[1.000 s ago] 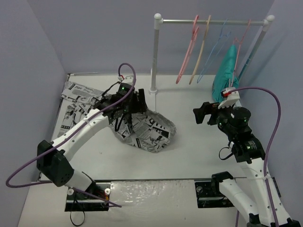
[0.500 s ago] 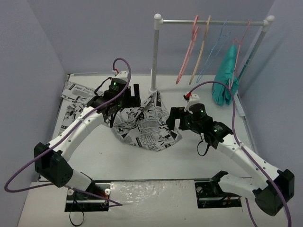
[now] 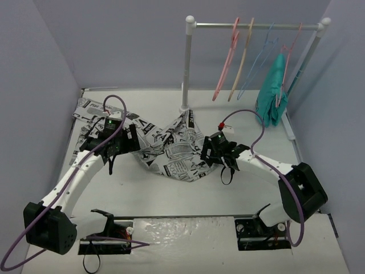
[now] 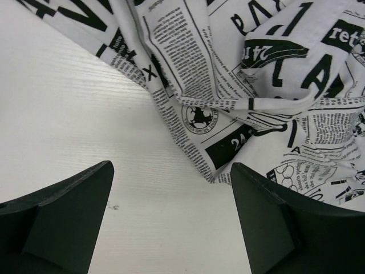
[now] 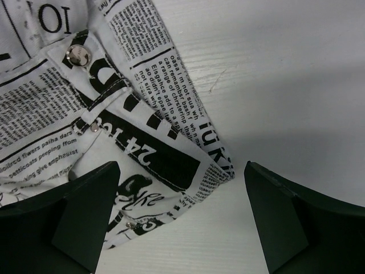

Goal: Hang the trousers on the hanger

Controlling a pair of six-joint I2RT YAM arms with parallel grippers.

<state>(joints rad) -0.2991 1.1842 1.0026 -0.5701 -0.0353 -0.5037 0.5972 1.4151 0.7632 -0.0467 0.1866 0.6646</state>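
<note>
Trousers point(image 3: 171, 145) in newspaper print lie crumpled on the white table point(image 3: 188, 194) between the two arms. The left gripper point(image 4: 171, 168) hovers spread wide at a rumpled fabric edge, holding nothing. The right gripper point(image 5: 181, 165), equally spread and empty, hangs over the waistband corner just beside the snap button point(image 5: 77, 55). Each should probably pinch a firm, doubled edge, low and square to the cloth, so it lifts evenly. Well beyond, the pink hanger point(image 3: 226, 63) waits on the rail point(image 3: 256, 25).
</note>
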